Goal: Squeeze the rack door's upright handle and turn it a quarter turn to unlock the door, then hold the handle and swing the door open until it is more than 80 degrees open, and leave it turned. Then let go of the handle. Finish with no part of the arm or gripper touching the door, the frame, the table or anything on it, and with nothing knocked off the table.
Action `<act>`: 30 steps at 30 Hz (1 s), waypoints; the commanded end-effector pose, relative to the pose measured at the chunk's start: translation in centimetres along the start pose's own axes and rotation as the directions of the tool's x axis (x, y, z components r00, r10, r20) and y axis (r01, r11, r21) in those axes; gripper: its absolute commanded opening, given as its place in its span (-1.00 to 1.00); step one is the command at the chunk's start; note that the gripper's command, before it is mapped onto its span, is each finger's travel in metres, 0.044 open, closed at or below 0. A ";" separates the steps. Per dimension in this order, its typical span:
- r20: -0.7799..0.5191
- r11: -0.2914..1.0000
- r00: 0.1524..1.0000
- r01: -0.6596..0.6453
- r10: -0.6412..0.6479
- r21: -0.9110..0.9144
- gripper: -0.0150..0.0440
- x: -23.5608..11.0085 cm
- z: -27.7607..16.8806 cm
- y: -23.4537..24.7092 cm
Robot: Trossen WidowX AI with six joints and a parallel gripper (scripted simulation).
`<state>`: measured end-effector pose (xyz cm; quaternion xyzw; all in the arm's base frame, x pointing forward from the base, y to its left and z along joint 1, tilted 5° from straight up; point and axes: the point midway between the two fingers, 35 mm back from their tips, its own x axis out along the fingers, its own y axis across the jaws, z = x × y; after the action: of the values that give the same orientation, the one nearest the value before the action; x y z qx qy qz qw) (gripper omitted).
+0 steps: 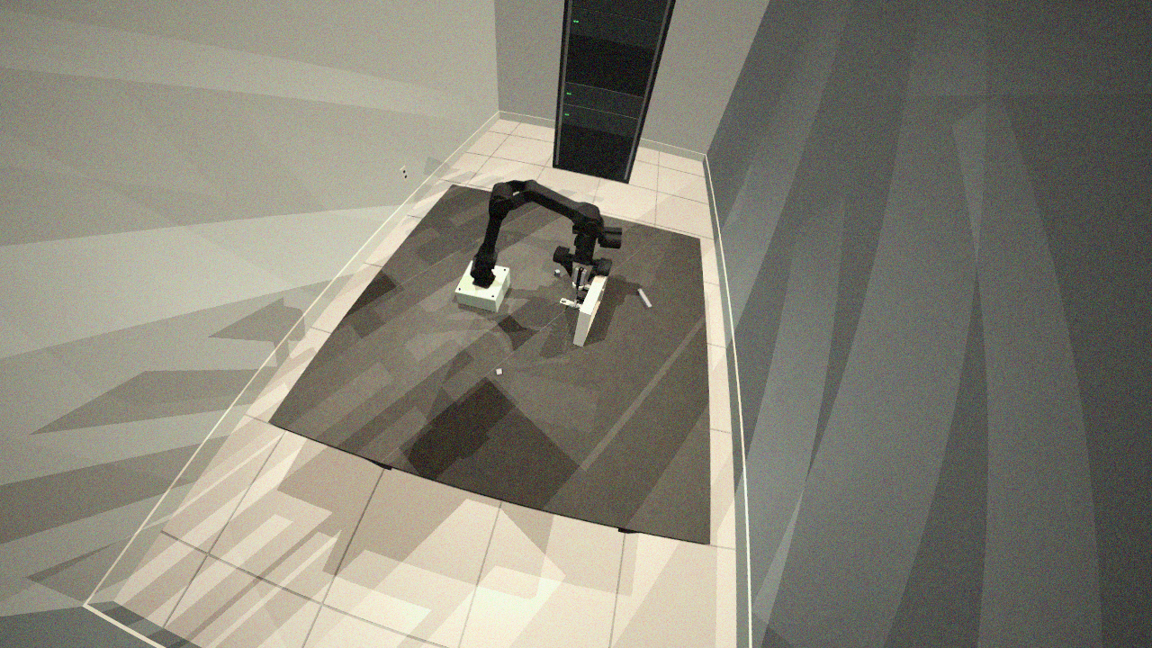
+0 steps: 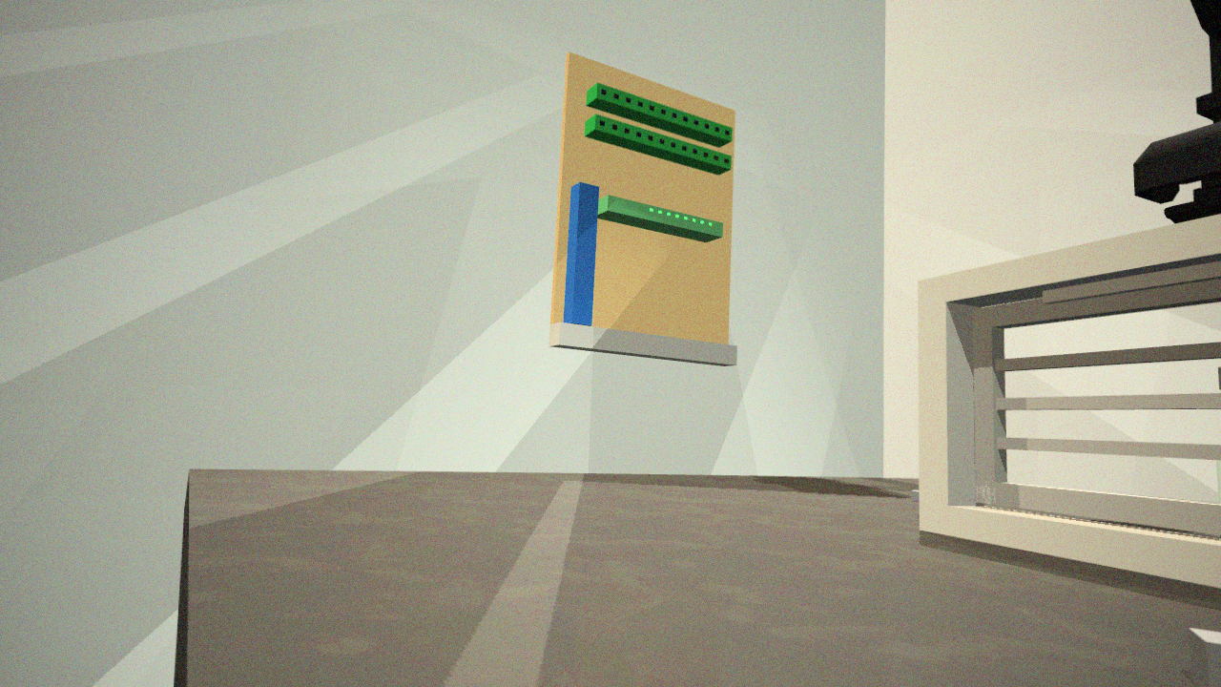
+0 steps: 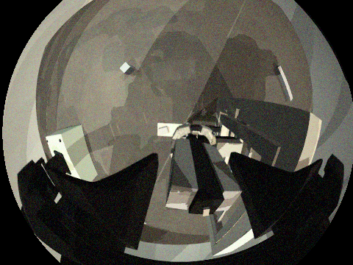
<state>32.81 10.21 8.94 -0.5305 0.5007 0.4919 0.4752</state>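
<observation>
The pale rack frame [image 1: 589, 318] [image 2: 934, 392] [image 3: 313, 137] stands on the dark table. A slatted panel [image 2: 985, 401], which looks like the door, sits within it in the exterior view; its exact angle cannot be told. My gripper [image 1: 579, 290] [image 3: 195, 158] points down on the robot's side of the frame, its fingers parted. The wrist view shows the two long grey fingers with a dark strip between them. The handle is hidden or too small to make out there, and so is its turn. Whether a finger still touches it cannot be told.
A white piece [image 1: 568, 302] [image 3: 164, 129] lies beside the fingertips. A pale rod [image 1: 644, 298] [image 3: 284, 82] lies beyond the frame. A small white cube [image 1: 499, 371] lies on the table [image 1: 644, 451]. My arm stands on a white base block [image 1: 478, 299] [image 3: 78, 147].
</observation>
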 end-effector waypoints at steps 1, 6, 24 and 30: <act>-0.005 0.983 1.000 0.000 0.001 0.184 0.52 0.1 -0.1 -0.1; -0.005 0.908 1.000 0.001 0.001 0.420 0.52 0.1 -0.1 -0.1; -0.005 0.243 1.000 0.004 0.001 0.970 0.52 0.1 -0.1 -0.1; -0.005 -0.052 1.000 0.005 0.001 0.999 0.52 0.1 -0.1 -0.1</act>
<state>32.83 10.13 8.93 -0.0706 0.7016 0.0247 0.7086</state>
